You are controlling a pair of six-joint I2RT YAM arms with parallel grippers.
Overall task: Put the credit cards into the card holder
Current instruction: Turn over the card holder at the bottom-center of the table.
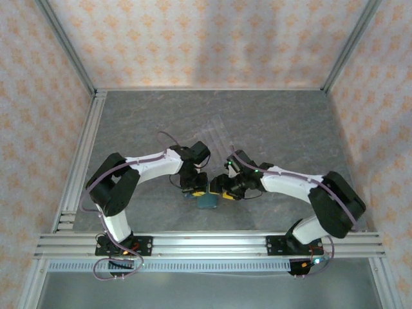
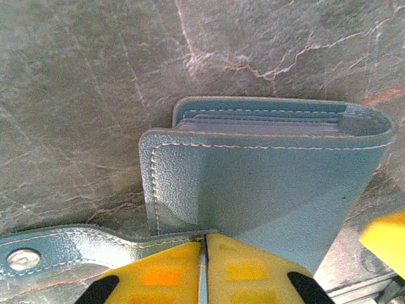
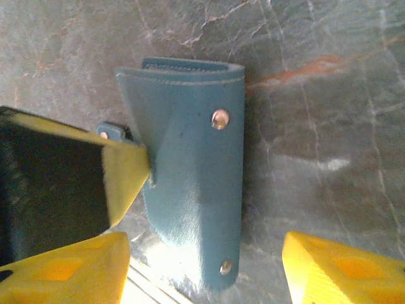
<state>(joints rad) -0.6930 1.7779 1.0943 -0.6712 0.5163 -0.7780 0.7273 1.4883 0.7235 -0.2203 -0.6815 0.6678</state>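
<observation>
The teal-blue card holder (image 1: 207,201) lies folded on the grey table between both arms. My left gripper (image 2: 204,242) is shut on the edge of its raised upper cover, next to the clasp strap (image 2: 25,258). Paler blue pocket edges (image 2: 262,121) show inside the fold. My right gripper (image 3: 202,272) is open, its yellow fingers (image 3: 342,269) on either side of the holder's (image 3: 196,177) near end without touching it. In the top view, the left gripper (image 1: 195,190) and right gripper (image 1: 226,191) nearly meet. The black and red credit cards are out of view.
A clear plastic rack (image 1: 222,132) stands on the table behind the grippers. Aluminium rails (image 1: 206,244) run along the near edge, just in front of the holder. Patterned walls enclose the table on three sides.
</observation>
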